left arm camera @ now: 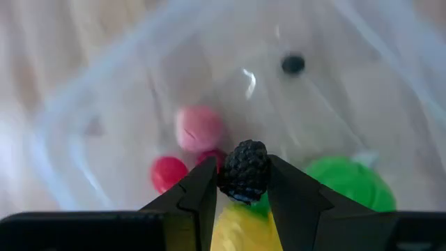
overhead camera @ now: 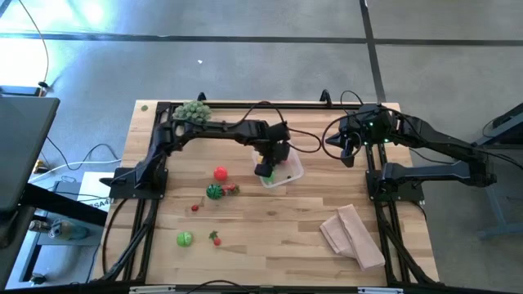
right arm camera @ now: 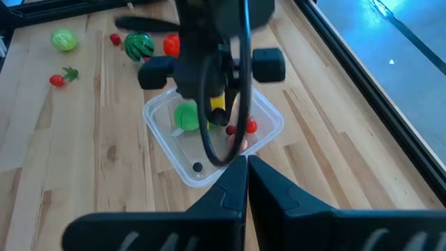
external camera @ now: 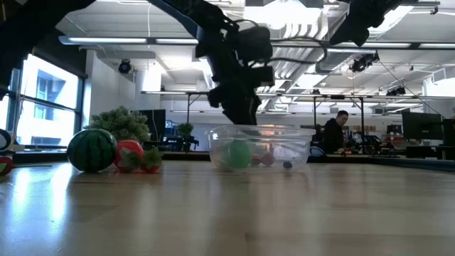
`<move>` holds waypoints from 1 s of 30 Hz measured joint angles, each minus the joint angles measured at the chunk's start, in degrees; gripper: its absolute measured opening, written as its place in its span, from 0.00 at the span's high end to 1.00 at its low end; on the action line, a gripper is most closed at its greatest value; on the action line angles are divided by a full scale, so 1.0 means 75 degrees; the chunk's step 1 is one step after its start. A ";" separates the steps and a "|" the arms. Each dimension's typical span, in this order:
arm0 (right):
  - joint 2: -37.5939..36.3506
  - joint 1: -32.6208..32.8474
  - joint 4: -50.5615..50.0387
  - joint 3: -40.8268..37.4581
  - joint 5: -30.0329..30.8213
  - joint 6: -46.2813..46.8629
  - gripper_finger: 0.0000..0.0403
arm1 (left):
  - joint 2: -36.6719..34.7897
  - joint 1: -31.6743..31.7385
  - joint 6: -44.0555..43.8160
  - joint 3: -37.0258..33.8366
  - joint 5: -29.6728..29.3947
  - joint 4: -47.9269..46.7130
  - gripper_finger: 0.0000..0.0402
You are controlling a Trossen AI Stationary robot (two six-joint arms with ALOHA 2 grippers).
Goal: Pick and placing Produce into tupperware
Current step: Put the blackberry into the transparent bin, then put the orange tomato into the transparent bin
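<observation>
Clamped between the left gripper's (left arm camera: 242,192) jaws is a small dark, bumpy berry (left arm camera: 244,169), held low in the centre of the left wrist frame and directly above the open tupperware (overhead camera: 292,174). It looks light and stiff, with a knobbly skin that should give the fingers decent purchase; a pinch across its middle, as it has now, seems the safest hold, since a round thing this small could squirt out if taken off-centre.

Just beyond the berry, inside the container, lie a pink piece (left arm camera: 198,127), a red one (left arm camera: 167,172), a green ball (left arm camera: 350,183) at the lower right and a tiny dark bead (left arm camera: 293,64) towards the upper right.

Farther out on the table (overhead camera: 278,237), left of centre in the high frame, the remaining produce waits: a red fruit (overhead camera: 220,173), a striped melon (overhead camera: 214,192), a green piece (overhead camera: 185,238) and small red bits near it.

Over at the upper right of the high frame, the right gripper (overhead camera: 350,155) hangs idle with its jaws together, holding nothing.
</observation>
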 joint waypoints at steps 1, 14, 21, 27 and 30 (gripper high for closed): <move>-0.0002 -0.0001 0.0000 0.0000 0.0001 0.0000 0.99 | 0.0094 -0.0001 -0.0001 0.0075 -0.0023 -0.0189 0.74; 0.0001 0.0000 0.0000 0.0000 -0.0002 0.0000 0.99 | 0.0342 -0.0055 0.0137 0.0328 -0.0113 -0.1172 0.74; 0.0001 -0.0001 0.0000 0.0000 0.0001 0.0000 0.99 | 0.0342 -0.0057 0.0192 0.0328 -0.0113 -0.1173 0.72; 0.0001 -0.0001 0.0000 0.0002 0.0000 0.0000 0.99 | 0.0342 -0.0054 0.0191 0.0328 -0.0113 -0.1154 0.67; -0.0002 0.0000 0.0000 0.0000 -0.0002 0.0000 0.99 | 0.0342 -0.0057 0.0189 0.0328 -0.0113 -0.1103 0.64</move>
